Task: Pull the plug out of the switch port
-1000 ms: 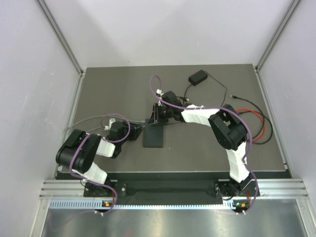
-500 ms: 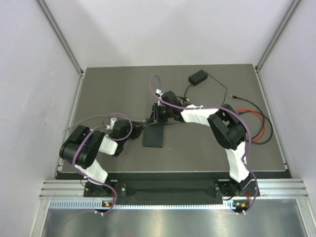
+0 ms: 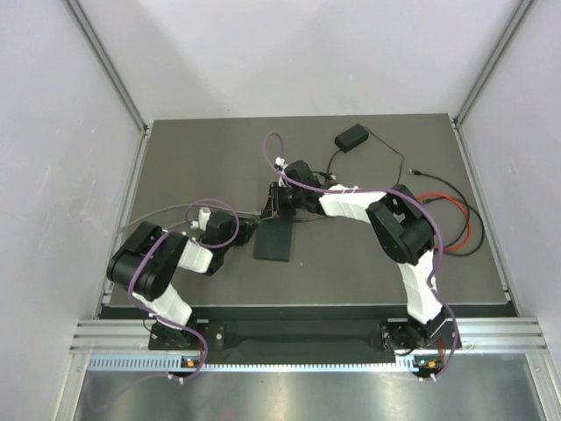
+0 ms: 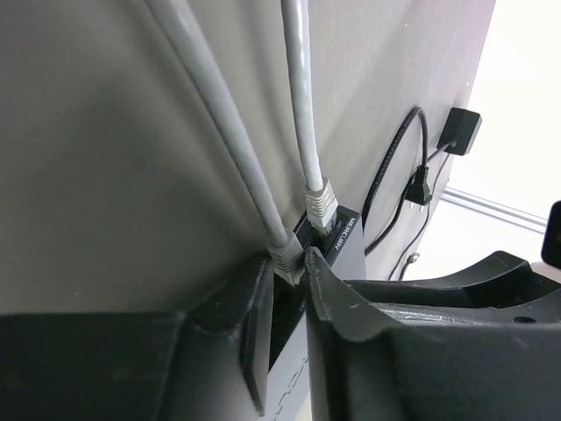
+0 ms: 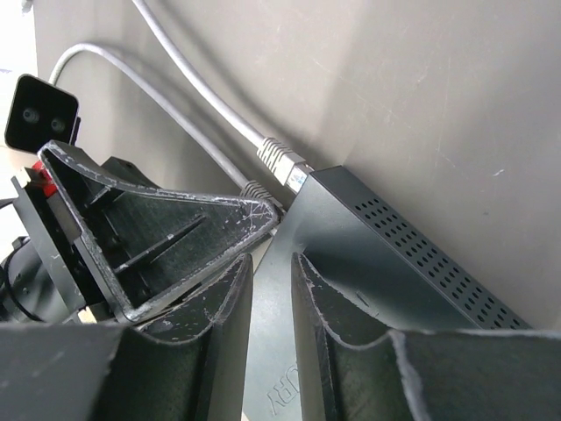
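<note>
The switch (image 3: 274, 242) lies in the middle of the counter (image 3: 368, 272), with the right jaws clenched on its edge. The left jaws flank the nearer plug (image 4: 285, 256); whether they pinch it I cannot tell. A loose hold could slip off, or a latched tab could drag the switch along.

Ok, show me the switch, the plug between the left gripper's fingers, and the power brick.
switch (image 3: 273, 243), top view, middle of its top face.
gray plug (image 4: 286, 256), left wrist view, its strain boot.
power brick (image 3: 353, 137), top view, centre of its case.
</note>
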Robot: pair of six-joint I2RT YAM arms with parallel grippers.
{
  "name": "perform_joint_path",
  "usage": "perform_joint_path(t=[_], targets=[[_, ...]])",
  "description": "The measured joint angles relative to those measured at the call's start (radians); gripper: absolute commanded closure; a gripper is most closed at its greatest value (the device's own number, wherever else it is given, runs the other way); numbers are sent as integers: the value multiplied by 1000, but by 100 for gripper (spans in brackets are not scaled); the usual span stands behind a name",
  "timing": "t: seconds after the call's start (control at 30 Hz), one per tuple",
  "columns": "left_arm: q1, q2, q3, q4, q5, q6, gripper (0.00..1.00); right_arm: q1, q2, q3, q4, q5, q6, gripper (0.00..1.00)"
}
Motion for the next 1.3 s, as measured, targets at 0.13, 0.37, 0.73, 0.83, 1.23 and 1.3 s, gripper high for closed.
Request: perform_joint_path(t=[0.13, 0.37, 0.73, 0.83, 1.23, 1.3], targets=[[-8, 0, 1, -1, -17, 2, 96, 0, 6, 6, 0, -3, 0, 75], [-18, 2, -13, 28, -43, 14, 100, 4, 11, 30, -33, 8, -23, 76], [-27, 116, -157, 400, -92, -7, 100, 93, 63, 208, -224, 269, -62, 76], [-31, 149, -170, 467, -97, -9, 100, 119, 74, 230, -232, 326, -80, 76], [-36, 62, -164, 340, -126, 13, 100, 134, 111, 259, -207, 375, -156, 98], [-40, 53, -164, 325, -132, 7, 100, 139, 116, 246, -180, 367, -172, 99]])
